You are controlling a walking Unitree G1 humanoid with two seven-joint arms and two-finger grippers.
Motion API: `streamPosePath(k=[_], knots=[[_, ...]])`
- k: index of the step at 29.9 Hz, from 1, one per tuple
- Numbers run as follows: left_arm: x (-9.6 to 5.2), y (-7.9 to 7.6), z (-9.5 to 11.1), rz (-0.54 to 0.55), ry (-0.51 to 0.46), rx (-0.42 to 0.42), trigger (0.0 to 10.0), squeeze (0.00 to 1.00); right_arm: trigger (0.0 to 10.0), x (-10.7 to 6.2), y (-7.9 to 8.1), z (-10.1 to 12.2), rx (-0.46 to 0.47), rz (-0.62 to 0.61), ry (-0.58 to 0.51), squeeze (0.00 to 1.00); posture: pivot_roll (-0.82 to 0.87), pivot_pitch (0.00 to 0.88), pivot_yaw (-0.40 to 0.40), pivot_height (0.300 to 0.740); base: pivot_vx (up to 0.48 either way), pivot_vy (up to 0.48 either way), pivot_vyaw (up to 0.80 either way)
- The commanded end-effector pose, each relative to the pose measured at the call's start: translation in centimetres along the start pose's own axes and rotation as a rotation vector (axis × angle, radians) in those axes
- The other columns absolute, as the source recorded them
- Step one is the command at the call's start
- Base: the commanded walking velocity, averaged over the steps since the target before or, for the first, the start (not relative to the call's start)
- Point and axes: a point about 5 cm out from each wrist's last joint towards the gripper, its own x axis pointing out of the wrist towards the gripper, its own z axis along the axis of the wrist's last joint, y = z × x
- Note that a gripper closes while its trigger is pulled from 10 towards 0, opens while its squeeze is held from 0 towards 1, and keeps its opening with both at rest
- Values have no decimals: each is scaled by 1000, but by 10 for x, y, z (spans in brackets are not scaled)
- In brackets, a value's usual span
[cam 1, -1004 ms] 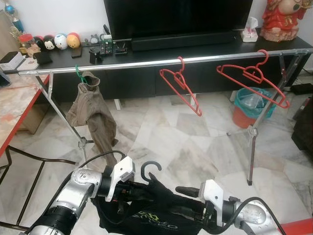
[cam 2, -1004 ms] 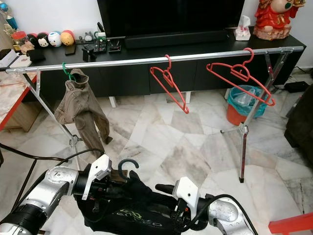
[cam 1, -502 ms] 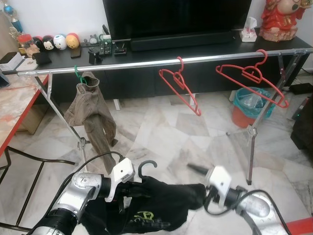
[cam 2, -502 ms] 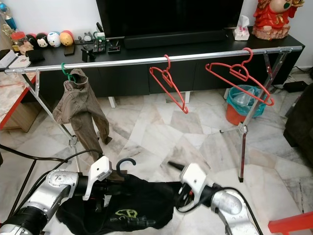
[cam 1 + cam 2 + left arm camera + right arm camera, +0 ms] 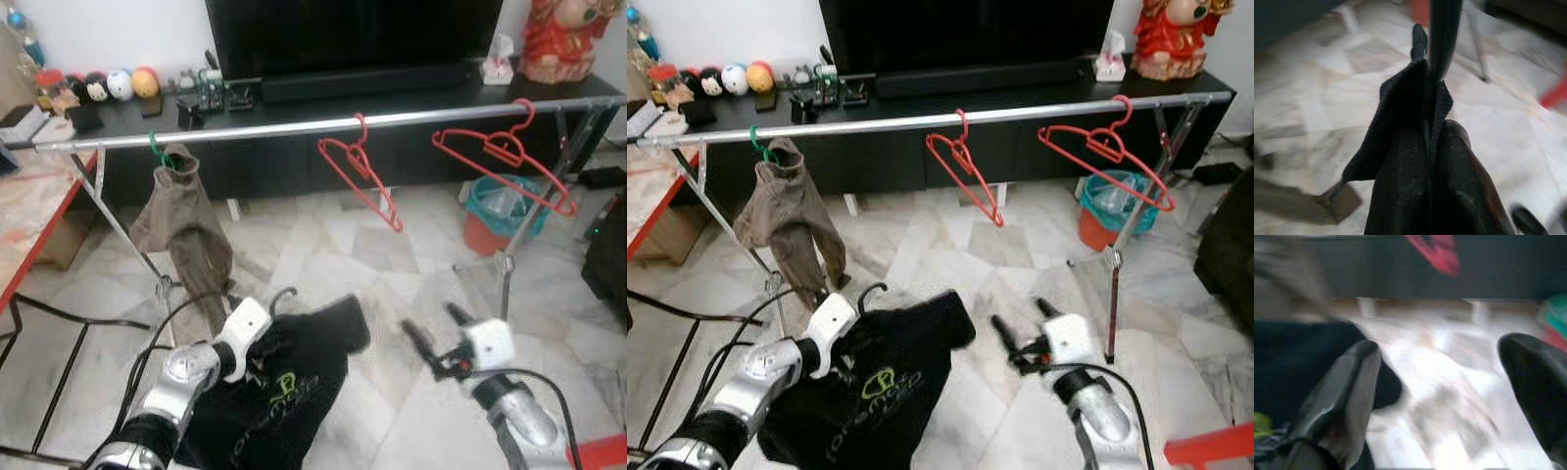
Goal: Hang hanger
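While a black garment [image 5: 872,387] on a dark hanger [image 5: 865,291] is held up by the left gripper [image 5: 844,318], the hanger's hook is seen curving up just above that gripper, well below the silver rail [image 5: 921,120] of the clothes rack. The left gripper is pressed shut on the hanger at the garment's neck; in the left wrist view the black cloth [image 5: 1415,161] is seen draped around the hanger's stem between the fingers. The garment hangs down from the hanger beside the left arm, with a yellow-green print showing on its front.

The right gripper [image 5: 1026,323] is held apart from the garment, to its right, with its two black fingers [image 5: 1003,333] spread and nothing between them; in the right wrist view the fingers [image 5: 1347,382] are seen wide apart over the marble floor [image 5: 950,245].

On the rail a brown garment [image 5: 789,220] is hung from a green hanger [image 5: 759,145] toward the left end, and two red hangers are hung farther right: one [image 5: 965,176] near the middle and one [image 5: 1107,162] near the right end. Behind the rack a black TV cabinet [image 5: 921,147] is seen, and a teal bin [image 5: 1112,201] stands on the floor beyond the rack's right leg.
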Motion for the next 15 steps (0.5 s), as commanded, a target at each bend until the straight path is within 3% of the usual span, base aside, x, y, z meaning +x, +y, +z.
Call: streamPosePath(k=[1, 3, 4, 7, 15], knots=[[1, 9, 8, 81, -50, -19, 10000, 0, 10000, -7, -8, -18, 85, -145, 69, 0, -49, 0, 106, 740, 0, 0, 0], [3, 8, 11, 113, -72, -48, 10000, 0, 10000, -14, -13, -33, 125, -236, 125, 0, -55, 0, 105, 740, 0, 0, 0], [6, 9, 12, 171, -81, -58, 10000, 0, 10000, -22, -17, -48, 196, -326, 185, 0, -53, 0, 104, 740, 0, 0, 0], [10, 11, 15, 262, -84, -54, 10000, 0, 10000, -33, -12, -69, 310, -413, 266, 0, -54, 0, 102, 740, 0, 0, 0], [10, 24, 22, 418, -105, -66, 10000, 0, 10000, -43, 9, -94, 361, -433, 408, 0, -58, 0, 100, 740, 0, 0, 0]])
